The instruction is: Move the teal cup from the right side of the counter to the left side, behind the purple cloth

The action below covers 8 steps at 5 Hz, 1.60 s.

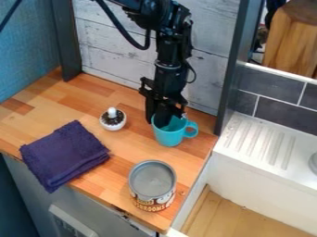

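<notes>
Fingers apart or clamped, I cannot tell; my gripper (pixel 158 121) hangs at the mouth of the turquoise mug (pixel 168 137), away from its handle, leaving that clear. The mug stands upright on the wooden counter (pixel 127 151), behind the can (pixel 152 184).

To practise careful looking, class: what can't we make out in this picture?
In the camera view:
- Turquoise mug's floor: hidden by its wall and black claw.
- Back of the grey-topped printed tin: hidden by its front.
- Pale round object: cut off by right edge.
</notes>
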Each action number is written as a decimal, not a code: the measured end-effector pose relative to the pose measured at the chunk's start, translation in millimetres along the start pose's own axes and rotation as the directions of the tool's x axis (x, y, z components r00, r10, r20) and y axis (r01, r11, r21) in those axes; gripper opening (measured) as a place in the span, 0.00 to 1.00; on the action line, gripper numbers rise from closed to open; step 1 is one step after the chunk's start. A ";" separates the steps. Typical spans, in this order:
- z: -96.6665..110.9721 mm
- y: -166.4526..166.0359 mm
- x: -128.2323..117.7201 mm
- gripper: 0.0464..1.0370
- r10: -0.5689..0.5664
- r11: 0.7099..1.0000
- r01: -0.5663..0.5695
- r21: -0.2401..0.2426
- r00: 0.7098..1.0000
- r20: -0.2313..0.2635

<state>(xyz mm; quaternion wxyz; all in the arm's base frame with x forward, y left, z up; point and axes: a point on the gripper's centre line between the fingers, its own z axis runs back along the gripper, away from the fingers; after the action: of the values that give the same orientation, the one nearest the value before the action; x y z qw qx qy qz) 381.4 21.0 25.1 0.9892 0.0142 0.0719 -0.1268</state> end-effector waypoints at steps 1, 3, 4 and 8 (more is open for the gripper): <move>-2.1 -1.5 -2.7 0.09 0.003 1.000 -0.003 -0.010 1.000 -0.007; 44.2 8.1 -31.0 0.05 0.017 0.992 -0.001 -0.130 0.993 0.119; 58.3 55.9 -59.0 0.05 0.170 0.974 -0.144 -0.174 0.975 0.142; 14.1 192.7 -148.3 0.05 0.543 0.839 -0.541 -0.065 0.839 0.028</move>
<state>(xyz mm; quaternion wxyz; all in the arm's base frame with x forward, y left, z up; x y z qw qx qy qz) 290.1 243.7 62.6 0.9861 0.0042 0.0462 0.1597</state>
